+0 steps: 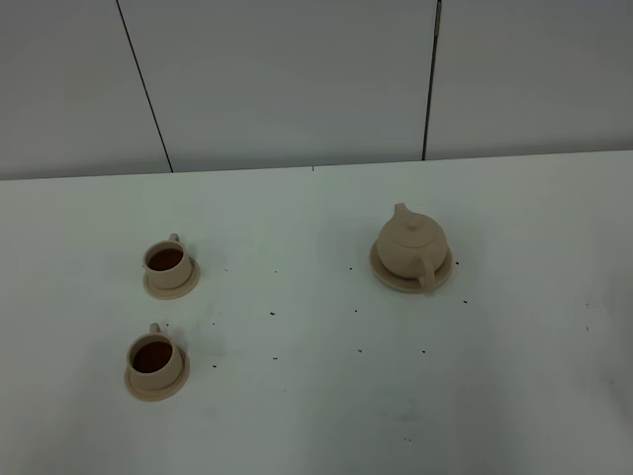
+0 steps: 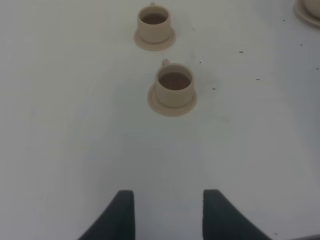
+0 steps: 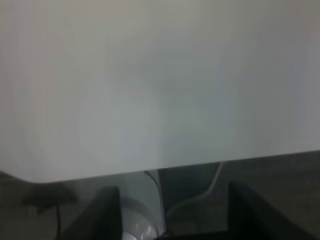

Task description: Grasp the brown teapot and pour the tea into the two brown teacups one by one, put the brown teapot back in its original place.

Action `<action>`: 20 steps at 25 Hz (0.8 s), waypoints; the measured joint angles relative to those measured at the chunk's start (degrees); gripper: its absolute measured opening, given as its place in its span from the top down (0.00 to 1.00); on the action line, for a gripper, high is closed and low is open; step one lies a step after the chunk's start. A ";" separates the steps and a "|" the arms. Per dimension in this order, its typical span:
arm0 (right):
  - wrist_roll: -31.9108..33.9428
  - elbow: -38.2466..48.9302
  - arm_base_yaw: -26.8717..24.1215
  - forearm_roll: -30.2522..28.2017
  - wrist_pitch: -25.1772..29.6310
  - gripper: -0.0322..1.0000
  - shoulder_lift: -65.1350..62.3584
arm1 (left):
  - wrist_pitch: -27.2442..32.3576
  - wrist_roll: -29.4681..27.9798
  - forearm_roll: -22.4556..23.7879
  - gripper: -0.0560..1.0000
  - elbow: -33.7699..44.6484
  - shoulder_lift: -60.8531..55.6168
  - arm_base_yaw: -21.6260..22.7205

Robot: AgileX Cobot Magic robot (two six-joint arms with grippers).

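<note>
The brown teapot (image 1: 410,244) stands upright on its wide tan saucer (image 1: 385,273) right of centre, spout pointing back, handle toward the front. Two brown teacups stand on small saucers at the left: the far one (image 1: 166,261) and the near one (image 1: 154,358), both holding dark tea. They also show in the left wrist view, far cup (image 2: 154,23) and near cup (image 2: 174,86). My left gripper (image 2: 168,210) is open and empty, well short of the cups. My right gripper (image 3: 170,207) is open and empty over the table edge. Neither gripper shows in the exterior view.
The white table (image 1: 316,396) carries small dark specks around its middle. A grey panelled wall (image 1: 297,79) rises behind it. The right wrist view shows the table edge (image 3: 160,167) with cables and floor beyond. The teapot saucer's rim (image 2: 307,12) peeks in at a corner of the left wrist view.
</note>
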 joint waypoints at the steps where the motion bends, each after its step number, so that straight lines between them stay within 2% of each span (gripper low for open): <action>1: -0.05 1.12 -0.06 0.00 -0.17 0.53 -2.35 | 0.00 0.00 0.00 0.58 0.00 0.00 0.00; 8: -0.80 8.13 -0.17 0.14 -3.26 0.53 -16.72 | 0.00 0.00 0.00 0.58 0.00 0.00 0.00; 20: -2.39 8.87 -0.17 2.04 -4.06 0.53 -32.02 | 0.00 0.00 0.00 0.58 0.00 0.00 0.00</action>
